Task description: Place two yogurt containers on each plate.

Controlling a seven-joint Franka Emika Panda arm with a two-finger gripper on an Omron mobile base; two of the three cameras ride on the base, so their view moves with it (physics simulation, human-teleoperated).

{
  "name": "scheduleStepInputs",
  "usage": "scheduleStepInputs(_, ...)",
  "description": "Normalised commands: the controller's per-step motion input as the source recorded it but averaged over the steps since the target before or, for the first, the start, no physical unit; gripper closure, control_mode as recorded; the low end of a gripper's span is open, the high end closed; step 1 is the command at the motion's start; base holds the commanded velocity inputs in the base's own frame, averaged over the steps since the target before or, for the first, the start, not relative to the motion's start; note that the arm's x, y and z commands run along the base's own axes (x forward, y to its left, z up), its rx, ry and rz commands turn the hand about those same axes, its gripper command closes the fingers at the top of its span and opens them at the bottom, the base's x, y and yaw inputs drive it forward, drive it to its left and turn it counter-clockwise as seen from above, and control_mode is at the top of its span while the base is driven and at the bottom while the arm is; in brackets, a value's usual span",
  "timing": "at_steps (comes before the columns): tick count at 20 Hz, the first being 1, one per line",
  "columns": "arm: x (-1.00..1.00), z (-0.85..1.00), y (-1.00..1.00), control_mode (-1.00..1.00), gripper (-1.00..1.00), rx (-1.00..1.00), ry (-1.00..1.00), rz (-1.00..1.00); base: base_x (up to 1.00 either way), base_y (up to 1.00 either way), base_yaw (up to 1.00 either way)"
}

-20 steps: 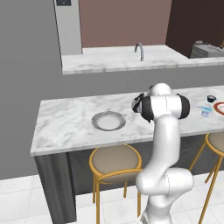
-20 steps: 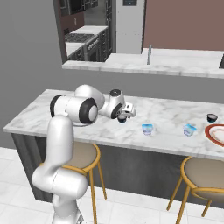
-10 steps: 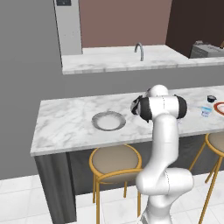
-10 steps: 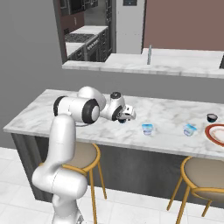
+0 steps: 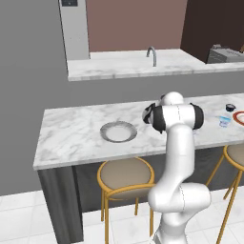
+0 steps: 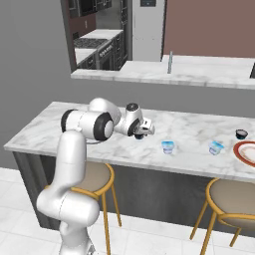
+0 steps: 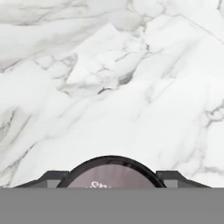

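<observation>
My gripper [image 6: 141,133] is over the middle of the marble counter, shut on a dark yogurt container [image 7: 112,173] whose round lid fills the gap between the fingertips [image 7: 49,177]. The grey-white plate [image 5: 118,131] lies on the counter to the left of the arm. Two pale blue-and-white yogurt containers [image 6: 168,147] [image 6: 215,147] stand to the right of the hand. The second dark container [image 6: 241,133] sits further right, beside the red-rimmed plate [image 6: 246,152]. One pale cup [image 5: 224,121] and the dark one [image 5: 230,107] also show at the right edge of the left base view.
Round stools with yellow legs [image 5: 126,173] [image 6: 233,195] stand under the counter's front edge. Behind it runs a higher back counter with a faucet [image 5: 153,55]. Bare marble [image 7: 113,87] lies ahead of the hand.
The hand has stayed in much the same place over the counter with the dark container in it. The other containers and both plates have stayed put.
</observation>
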Motion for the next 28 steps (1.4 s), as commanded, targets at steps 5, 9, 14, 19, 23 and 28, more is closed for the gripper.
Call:
scheduleStepInputs(5, -0.25, 0.31, 0.04, -1.0, 1.0, 0.0, -0.07, -0.02, 0.0, 0.0, 0.0)
scheduleStepInputs(9, -0.31, 0.51, 0.21, -1.0, 1.0, 0.11, -0.2, -0.05, 0.0, 0.0, 0.0)
scheduleStepInputs(14, -0.33, 0.41, 0.39, -1.0, 1.0, 0.17, -0.14, -0.05, 0.0, 0.0, 0.0)
scheduleStepInputs(19, -0.37, 0.2, 0.53, -1.0, 1.0, 0.19, -0.06, -0.02, 0.0, 0.0, 0.0)
scheduleStepInputs(23, -0.39, 0.16, 0.58, -1.0, 1.0, 0.15, 0.0, 0.0, 0.0, 0.0, 0.0)
scheduleStepInputs(28, -0.25, 0.22, 0.64, -1.0, 1.0, 0.02, 0.0, 0.0, 0.0, 0.0, 0.0)
